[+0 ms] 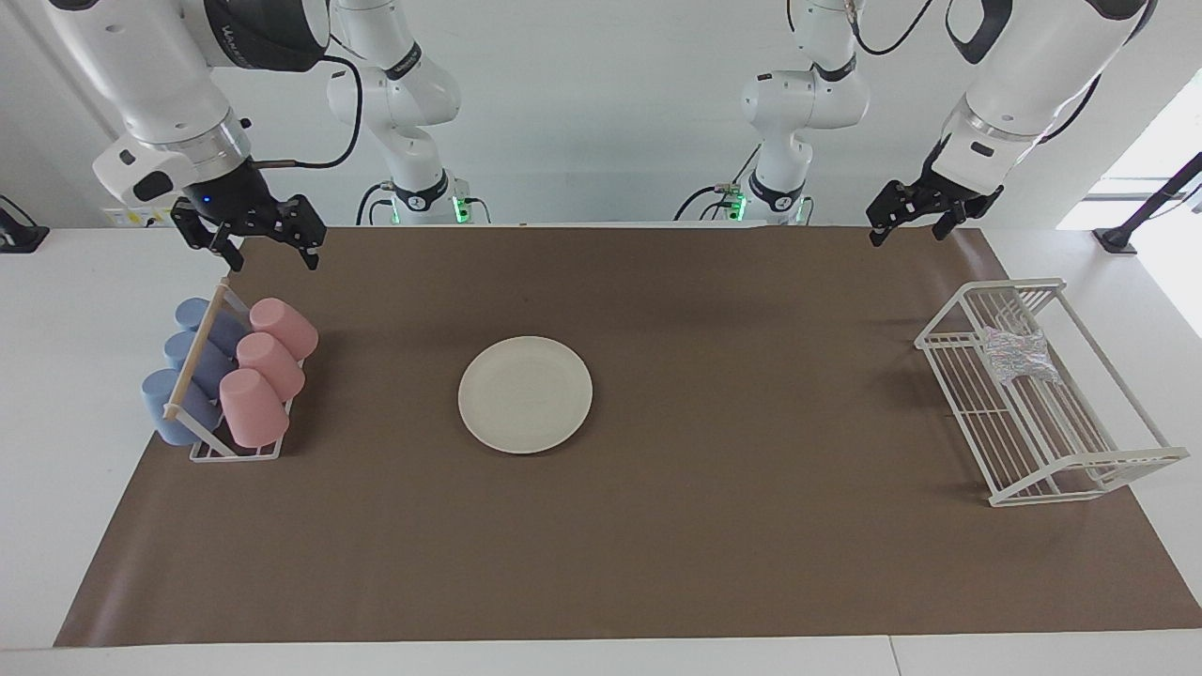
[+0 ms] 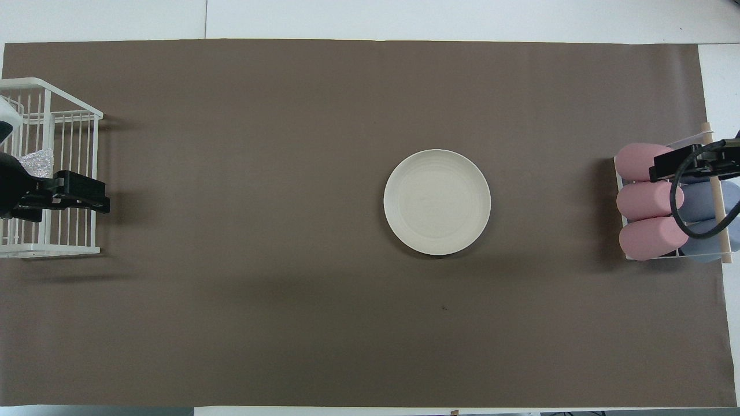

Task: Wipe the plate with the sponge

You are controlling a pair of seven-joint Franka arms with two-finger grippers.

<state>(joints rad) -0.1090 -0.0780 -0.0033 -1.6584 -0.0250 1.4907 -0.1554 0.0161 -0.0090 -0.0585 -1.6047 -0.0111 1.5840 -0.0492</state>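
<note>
The cream-white plate (image 1: 525, 394) lies flat in the middle of the brown mat, with nothing on it; it also shows in the overhead view (image 2: 437, 202). The sponge (image 1: 1019, 355), a silvery speckled wad, lies inside the white wire basket (image 1: 1108, 465) at the left arm's end of the table; it also shows in the overhead view (image 2: 36, 162). My left gripper (image 1: 909, 230) is open and empty, raised over the basket's side (image 2: 95, 193), apart from the sponge. My right gripper (image 1: 269, 255) is open and empty, raised over the cup rack (image 2: 685, 162).
A white rack (image 1: 235, 451) with a wooden bar holds three pink cups (image 1: 272, 366) and three blue cups (image 1: 174, 404) on their sides at the right arm's end of the table. The brown mat (image 1: 657, 563) covers most of the table.
</note>
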